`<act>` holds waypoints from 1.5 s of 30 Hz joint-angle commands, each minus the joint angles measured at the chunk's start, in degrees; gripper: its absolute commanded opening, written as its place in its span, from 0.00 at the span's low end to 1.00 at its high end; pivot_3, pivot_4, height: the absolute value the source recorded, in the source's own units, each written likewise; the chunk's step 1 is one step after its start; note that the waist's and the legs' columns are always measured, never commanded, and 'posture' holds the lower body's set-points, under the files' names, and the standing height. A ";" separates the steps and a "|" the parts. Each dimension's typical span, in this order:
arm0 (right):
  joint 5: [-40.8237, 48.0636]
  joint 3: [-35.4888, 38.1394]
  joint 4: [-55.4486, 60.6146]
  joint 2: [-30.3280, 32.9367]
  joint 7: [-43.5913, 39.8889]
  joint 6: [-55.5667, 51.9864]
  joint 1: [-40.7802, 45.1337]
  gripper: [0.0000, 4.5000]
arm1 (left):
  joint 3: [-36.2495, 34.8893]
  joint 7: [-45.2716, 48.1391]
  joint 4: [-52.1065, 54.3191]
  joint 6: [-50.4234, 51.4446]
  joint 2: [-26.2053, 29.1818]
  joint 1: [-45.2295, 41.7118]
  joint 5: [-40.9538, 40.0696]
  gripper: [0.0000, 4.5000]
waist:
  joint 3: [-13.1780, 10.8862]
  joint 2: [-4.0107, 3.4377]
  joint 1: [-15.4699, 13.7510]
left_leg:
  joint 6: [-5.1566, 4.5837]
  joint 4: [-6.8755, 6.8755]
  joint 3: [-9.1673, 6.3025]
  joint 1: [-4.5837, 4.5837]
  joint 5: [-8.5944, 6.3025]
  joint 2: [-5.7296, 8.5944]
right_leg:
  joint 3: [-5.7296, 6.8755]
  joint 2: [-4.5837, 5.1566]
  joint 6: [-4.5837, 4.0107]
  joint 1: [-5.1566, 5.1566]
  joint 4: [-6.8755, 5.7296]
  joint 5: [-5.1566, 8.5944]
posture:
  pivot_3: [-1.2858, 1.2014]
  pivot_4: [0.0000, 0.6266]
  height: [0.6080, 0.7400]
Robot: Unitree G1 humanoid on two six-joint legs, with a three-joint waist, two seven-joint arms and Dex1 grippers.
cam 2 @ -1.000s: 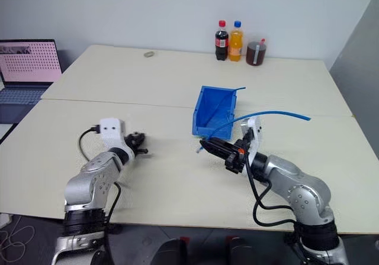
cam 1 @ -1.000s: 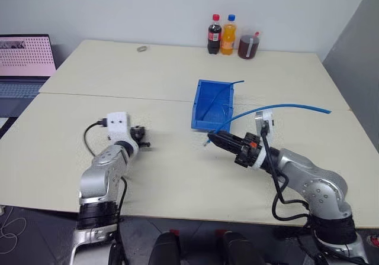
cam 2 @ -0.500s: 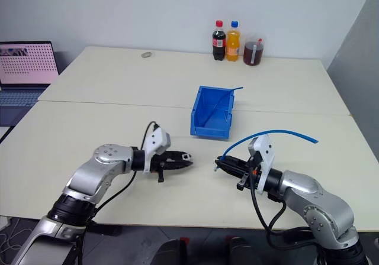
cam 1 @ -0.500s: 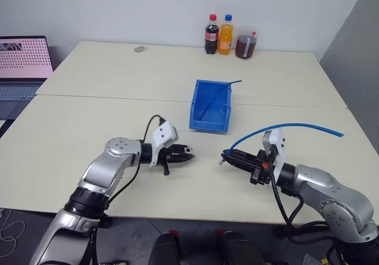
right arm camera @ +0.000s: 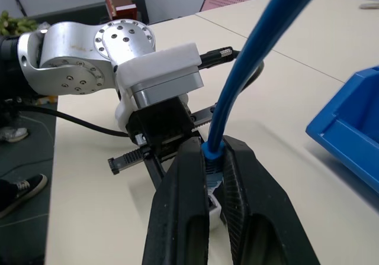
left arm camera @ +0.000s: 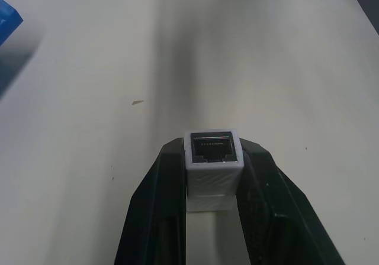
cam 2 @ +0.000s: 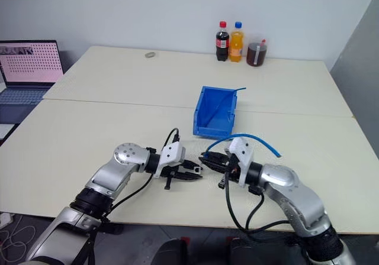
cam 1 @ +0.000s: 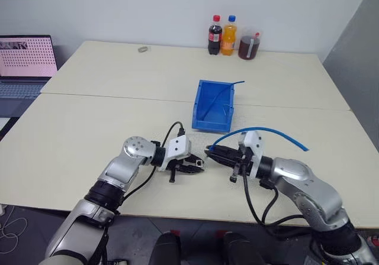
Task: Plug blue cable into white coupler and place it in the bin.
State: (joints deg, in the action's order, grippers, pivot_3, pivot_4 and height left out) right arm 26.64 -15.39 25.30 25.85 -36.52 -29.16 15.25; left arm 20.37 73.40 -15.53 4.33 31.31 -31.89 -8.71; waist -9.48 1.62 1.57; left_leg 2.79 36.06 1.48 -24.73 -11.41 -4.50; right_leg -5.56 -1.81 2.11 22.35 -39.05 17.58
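Gripping the white coupler (left arm camera: 213, 158) between two black fingers (left arm camera: 155, 217), left end effector (cam 1: 198, 165) clamped on its sides, open dark socket facing up. Pinching the blue cable (right arm camera: 249, 81) near its tip, right end effector (cam 1: 212, 152) squeezed tight around it just behind the plug. Plug itself mostly hidden between the fingers (right arm camera: 183, 217) in the right wrist view, too tucked in to see well. Both end effectors held just above the desk (cam 1: 89, 129), tips facing each other and very close, coupler and plug almost meeting, touching or not too hard to tell. Rest of the cable curving up and over the right arm, its far end hanging free in the air.

Sitting farther back on the desk, near the middle, the bin (cam 1: 207, 114), with a thin darker blue cable (cam 1: 228, 87) poking out over its back corner. Standing at the far edge, a cola bottle with a red label (cam 1: 214, 35), an orange drink bottle (cam 1: 228, 35) and a cup of dark drink (cam 1: 248, 45); writing on the labels too small to read. Lying far back on the left, a small grey disc (cam 1: 142, 49). Cut off at the left edge, a laptop (cam 1: 23, 64) showing a pink dotted screen, no words readable
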 commanded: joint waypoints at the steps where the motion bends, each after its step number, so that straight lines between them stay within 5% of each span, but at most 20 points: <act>1: -5.80 -3.32 -5.62 -1.71 -2.66 6.39 3.94 0.02 | 1.20 1.51 -1.32 -0.17 -0.33 0.35 1.52 0.18 | 0.00 -0.01 0.04 | 0.00 0.00 0.01 0.00 0.00 0.00 | -0.01 0.00 0.00 0.00 0.00 0.00 | 0.52 0.24 1.00; 45: -19.64 -8.83 -24.50 -2.90 -17.92 19.28 10.35 0.02 | 0.62 2.36 -1.28 -0.90 -1.05 0.25 2.14 0.18 | 0.11 -0.09 0.08 | 0.00 0.02 0.03 0.21 0.00 -0.01 | -0.02 -0.02 -0.07 -0.13 -0.13 -0.04 | 0.52 0.24 1.00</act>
State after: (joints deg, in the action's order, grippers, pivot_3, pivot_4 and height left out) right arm 7.95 -23.29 2.93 23.17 -53.22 -9.72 25.04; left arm 19.69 75.11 -17.11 3.27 30.80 -32.14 -7.71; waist -9.37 1.53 1.65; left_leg 2.78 36.08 1.52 -24.50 -11.40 -4.51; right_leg -5.58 -1.83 2.04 22.22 -39.20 17.55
